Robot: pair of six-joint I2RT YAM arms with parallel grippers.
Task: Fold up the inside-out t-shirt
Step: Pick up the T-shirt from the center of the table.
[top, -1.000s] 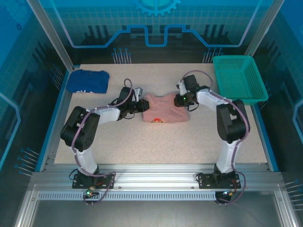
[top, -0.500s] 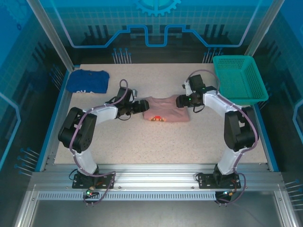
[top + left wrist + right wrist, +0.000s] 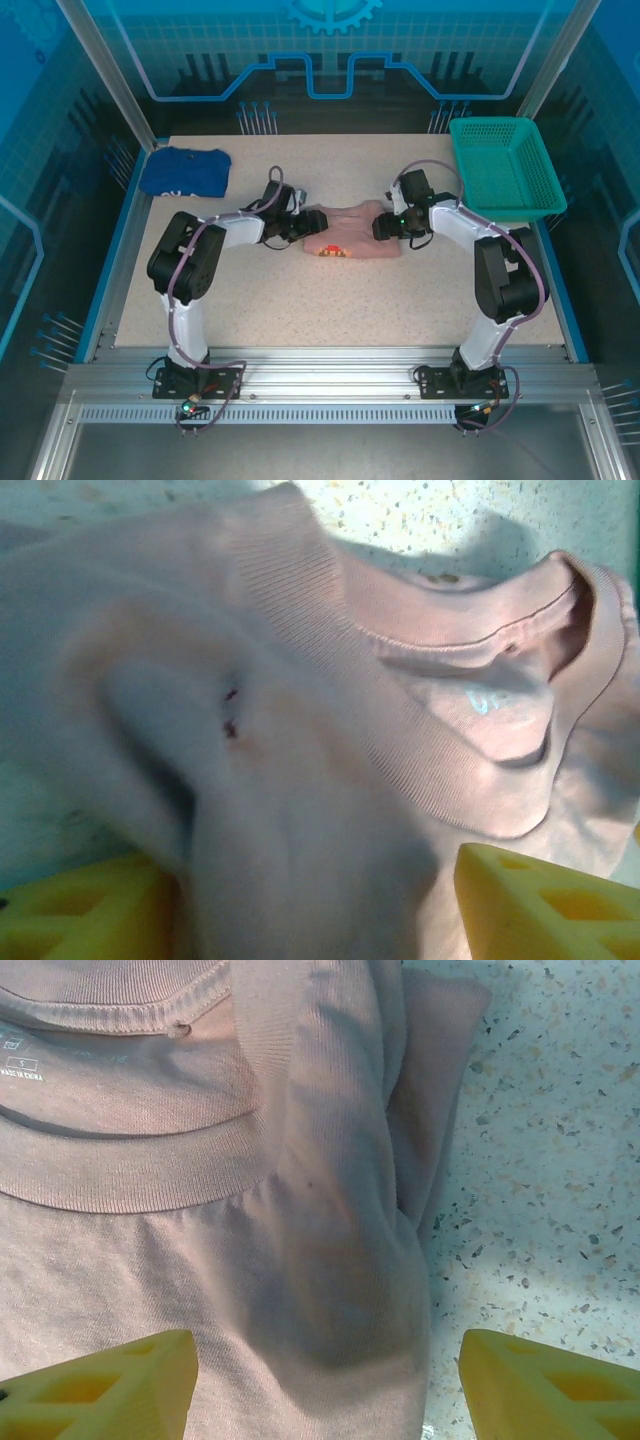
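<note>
Both sets of jaws are spread apart, nothing clamped. The left jaws straddle a bunched-up fold near the collar (image 3: 440,780), and the right jaws hover over the shirt's right edge. The pink t-shirt (image 3: 345,232) lies folded mid-surface (image 3: 300,300), between the arms.

The top camera looks down over the whole table (image 3: 350,300) from its near side, while both wrist cameras sit close above the collar of the t-shirt (image 3: 320,1260)

Dusty-pink t-shirt (image 3: 345,233), folded into a compact bundle, mid-table, ribbed collar up
</note>
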